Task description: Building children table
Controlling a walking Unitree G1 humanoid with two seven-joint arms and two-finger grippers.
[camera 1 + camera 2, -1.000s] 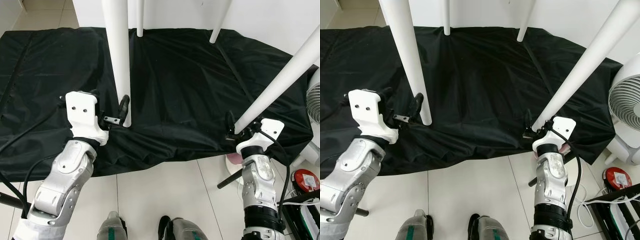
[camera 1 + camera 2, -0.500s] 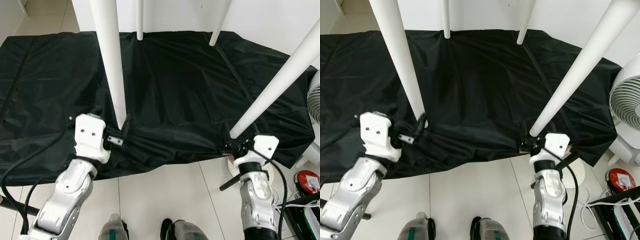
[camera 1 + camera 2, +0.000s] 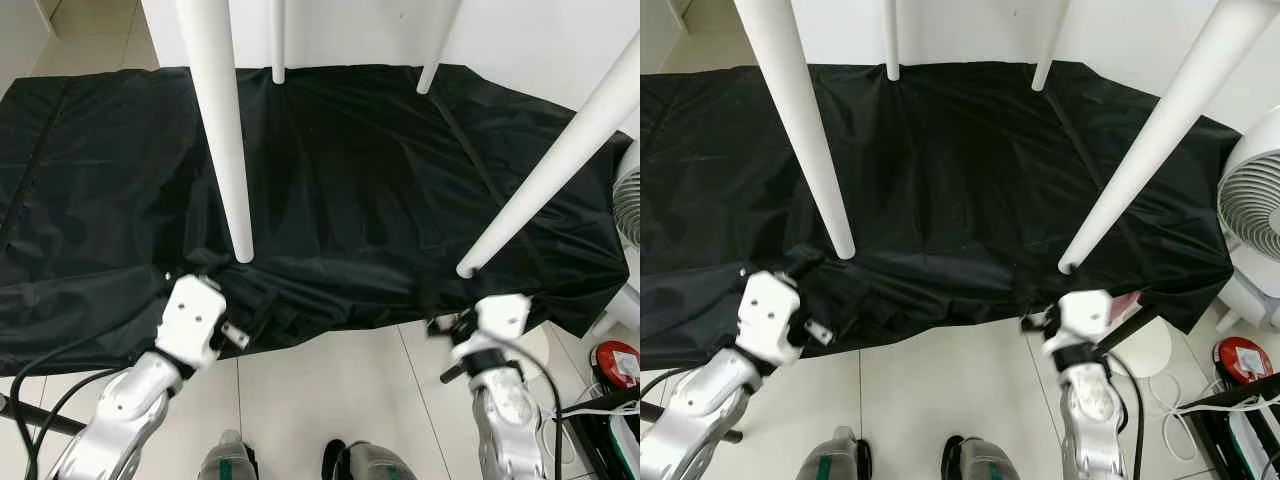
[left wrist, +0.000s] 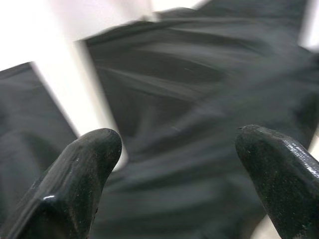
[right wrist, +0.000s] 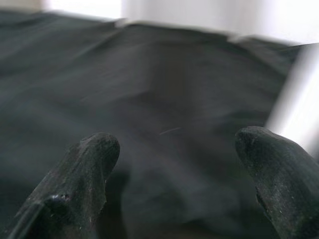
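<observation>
**A:** What's on the robot's left side?

**B:** The left gripper [image 4: 174, 164] sits low at the near edge of the wrinkled black fabric sheet [image 3: 380, 170] spread over a table on the pale tiled floor [image 3: 320, 390]. Its two black fingers [image 4: 79, 174] stand wide apart with nothing between them. Just beyond it stands the near-left tapered white round table leg [image 3: 222, 130], its foot resting on the sheet, apart from the gripper.

**A:** And further back, in the middle?

**B:** Two more white legs, the far-left one [image 3: 277, 40] and the far-right one [image 3: 437, 45], meet the sheet's far edge by the white wall.

**A:** The right side?

**B:** The near-right slanted white table leg [image 3: 555, 155] comes down to the sheet near its front edge. The right gripper [image 5: 174, 169] hangs just below that foot, over the sheet's edge, fingers spread wide and empty, not touching the leg.

**A:** Anything past that?

**B:** A white round floor fan [image 3: 1250, 225] stands beside the sheet's right corner, and a red-and-white device [image 3: 612, 362] lies on the tiles below it.
</observation>
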